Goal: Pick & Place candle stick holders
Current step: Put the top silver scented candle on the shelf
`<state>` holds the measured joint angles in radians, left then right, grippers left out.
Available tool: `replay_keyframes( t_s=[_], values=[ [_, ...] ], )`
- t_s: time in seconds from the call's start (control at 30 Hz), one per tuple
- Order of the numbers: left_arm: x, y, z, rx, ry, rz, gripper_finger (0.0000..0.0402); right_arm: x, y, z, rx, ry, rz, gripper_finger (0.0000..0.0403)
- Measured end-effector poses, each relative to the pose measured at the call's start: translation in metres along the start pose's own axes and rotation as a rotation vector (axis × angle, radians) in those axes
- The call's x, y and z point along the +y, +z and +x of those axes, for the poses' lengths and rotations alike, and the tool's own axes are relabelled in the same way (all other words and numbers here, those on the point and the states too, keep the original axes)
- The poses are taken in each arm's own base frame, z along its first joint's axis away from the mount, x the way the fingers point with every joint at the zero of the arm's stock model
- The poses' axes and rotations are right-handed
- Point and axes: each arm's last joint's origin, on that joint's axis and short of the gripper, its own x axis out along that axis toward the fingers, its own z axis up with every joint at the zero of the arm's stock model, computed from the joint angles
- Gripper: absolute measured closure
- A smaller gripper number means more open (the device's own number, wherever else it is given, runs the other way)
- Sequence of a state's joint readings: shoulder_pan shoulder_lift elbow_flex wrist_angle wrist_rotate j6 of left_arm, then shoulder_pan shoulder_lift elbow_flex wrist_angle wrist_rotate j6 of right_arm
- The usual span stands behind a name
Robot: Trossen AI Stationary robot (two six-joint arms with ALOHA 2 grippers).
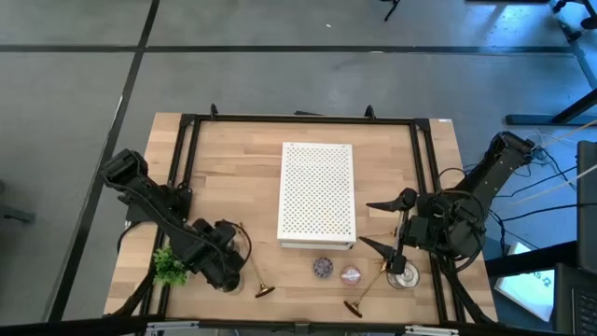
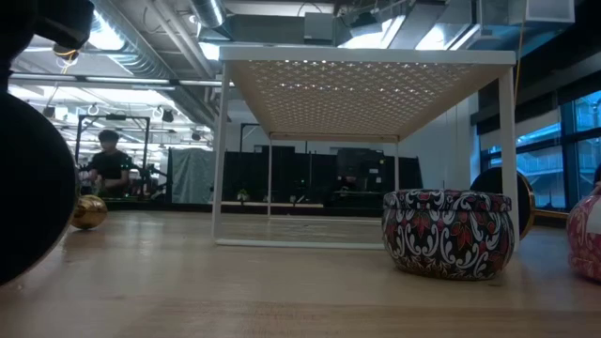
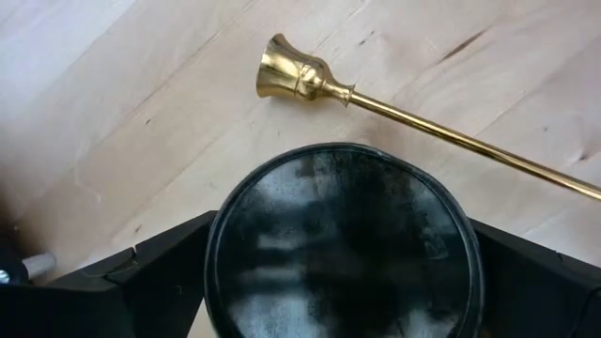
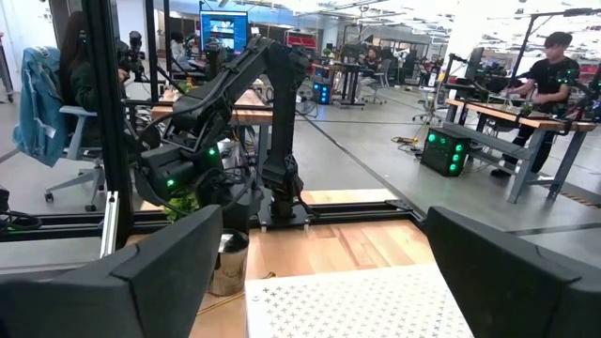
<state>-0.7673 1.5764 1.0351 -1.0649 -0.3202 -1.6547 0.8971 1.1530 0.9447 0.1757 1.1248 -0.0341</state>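
One gold candle stick holder lies on its side near the table's front left. In the left wrist view its cup and thin stem rest on the wood. A second one lies near the front right. My left gripper points steeply down beside the first holder, open. Its fingers stand on either side of a round tin with a dark mirroring lid. My right gripper hangs level above the table, right of the white stand, open and holding nothing. My left gripper's two fingers stand close on either side of the round tin's rim, coming from above. I cannot tell whether they touch it. The tin stands upright on the table.
A white perforated stand fills the table's middle. Two small patterned tins and a silver tin sit along the front. A green plant is at the front left. People stand in the room beyond.
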Motion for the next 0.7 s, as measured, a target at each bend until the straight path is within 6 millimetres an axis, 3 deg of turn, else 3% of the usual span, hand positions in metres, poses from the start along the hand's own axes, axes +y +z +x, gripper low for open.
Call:
replay_keyframes(
  t_s=[0.7],
  values=[
    [-0.005,-0.007,0.012,0.095,0.057,0.019,0.0001,0.0,0.0,0.0,0.0,0.0,0.0,0.0027]
  ],
)
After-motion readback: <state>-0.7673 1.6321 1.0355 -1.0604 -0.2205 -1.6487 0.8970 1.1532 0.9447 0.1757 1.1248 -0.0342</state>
